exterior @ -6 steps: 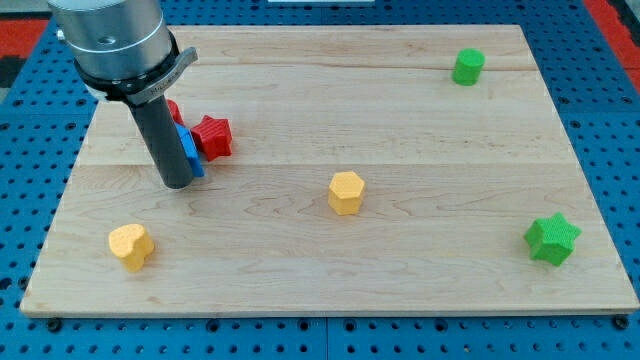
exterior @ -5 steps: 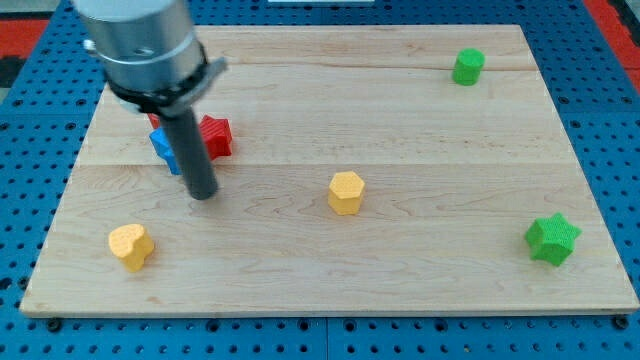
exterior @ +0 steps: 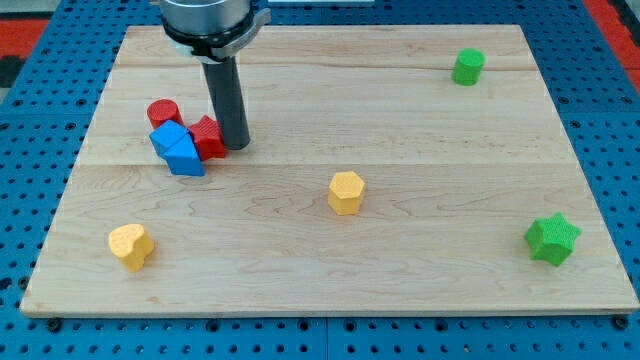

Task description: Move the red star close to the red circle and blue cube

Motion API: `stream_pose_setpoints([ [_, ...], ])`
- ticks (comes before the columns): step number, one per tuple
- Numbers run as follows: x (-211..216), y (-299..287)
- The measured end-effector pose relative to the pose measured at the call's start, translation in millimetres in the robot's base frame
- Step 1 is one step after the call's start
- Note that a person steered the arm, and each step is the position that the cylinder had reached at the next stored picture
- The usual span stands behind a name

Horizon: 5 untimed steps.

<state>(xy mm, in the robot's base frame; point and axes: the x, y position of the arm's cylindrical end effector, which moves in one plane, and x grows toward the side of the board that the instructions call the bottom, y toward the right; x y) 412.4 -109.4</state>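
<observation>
The red star [exterior: 207, 138] lies on the wooden board at the view's upper left, touching the blue cube [exterior: 177, 149] on its left. The red circle [exterior: 162, 112] sits just above the blue cube, touching or nearly touching it. My tip [exterior: 235, 145] is down on the board right against the red star's right side. The rod partly hides the star's right edge.
A yellow hexagon block [exterior: 346, 191] sits near the board's middle. A yellow heart block [exterior: 131, 245] is at the lower left. A green cylinder [exterior: 467, 66] is at the upper right and a green star [exterior: 552, 239] at the lower right.
The rod moved from just below the blue cube to the red star's right side. The red star has shifted left against the blue cube. The red circle now shows.
</observation>
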Motion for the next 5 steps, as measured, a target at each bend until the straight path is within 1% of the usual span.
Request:
stream_pose_setpoints([
  [2, 0, -32],
  [3, 0, -36],
  [4, -3, -17],
  [5, -19, 7],
])
